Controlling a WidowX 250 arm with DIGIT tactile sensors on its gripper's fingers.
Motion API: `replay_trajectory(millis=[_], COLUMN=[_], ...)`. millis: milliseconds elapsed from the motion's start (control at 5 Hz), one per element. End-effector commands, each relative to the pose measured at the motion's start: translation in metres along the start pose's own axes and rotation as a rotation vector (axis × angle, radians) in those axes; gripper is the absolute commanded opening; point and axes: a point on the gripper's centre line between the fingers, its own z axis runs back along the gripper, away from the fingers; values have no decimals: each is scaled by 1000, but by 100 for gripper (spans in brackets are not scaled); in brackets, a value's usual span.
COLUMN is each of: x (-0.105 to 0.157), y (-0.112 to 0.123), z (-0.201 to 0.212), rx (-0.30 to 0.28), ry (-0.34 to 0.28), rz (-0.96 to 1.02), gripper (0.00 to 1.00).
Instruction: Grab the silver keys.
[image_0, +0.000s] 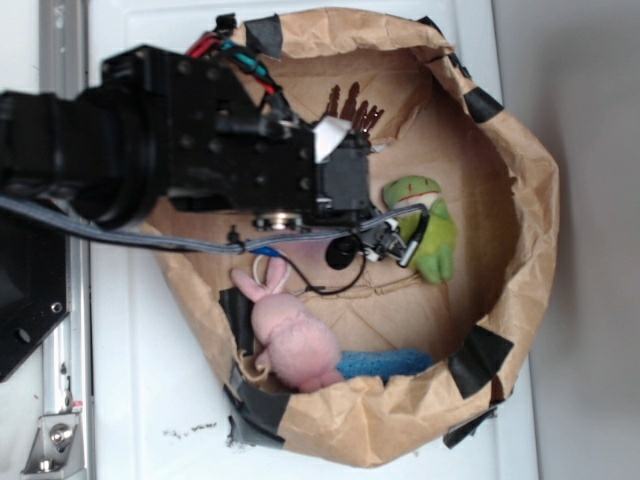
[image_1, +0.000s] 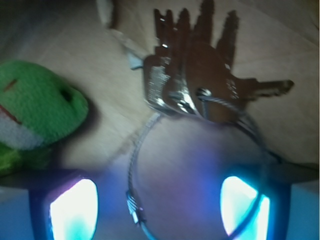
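The silver keys (image_1: 195, 75) lie fanned on the brown paper floor, with their thin wire ring (image_1: 137, 165) looping down toward me. My gripper (image_1: 160, 200) is open. Its two glowing fingertips (image_1: 75, 210) stand either side of the ring's lower part, and the wire crosses in front of the right fingertip. In the exterior view the key tips (image_0: 352, 108) poke out above the black arm, and the gripper (image_0: 398, 243) hangs low beside the green frog plush (image_0: 430, 230).
Everything sits inside a wide brown paper bag (image_0: 530, 200) with black tape patches, standing on a white surface. The green frog plush (image_1: 35, 107) is close on the left of the keys. A pink bunny plush (image_0: 290, 335) and a blue object (image_0: 385, 362) lie by the bag's near wall.
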Motion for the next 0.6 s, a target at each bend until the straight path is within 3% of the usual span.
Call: replay_trajectory(millis=[0, 200, 400], x=[15, 15, 15], y=[3, 3, 4], z=[6, 6, 4], rx=[-16, 18, 20], ry=[-42, -29, -31], rz=[7, 56, 27], gripper=[100, 0, 0])
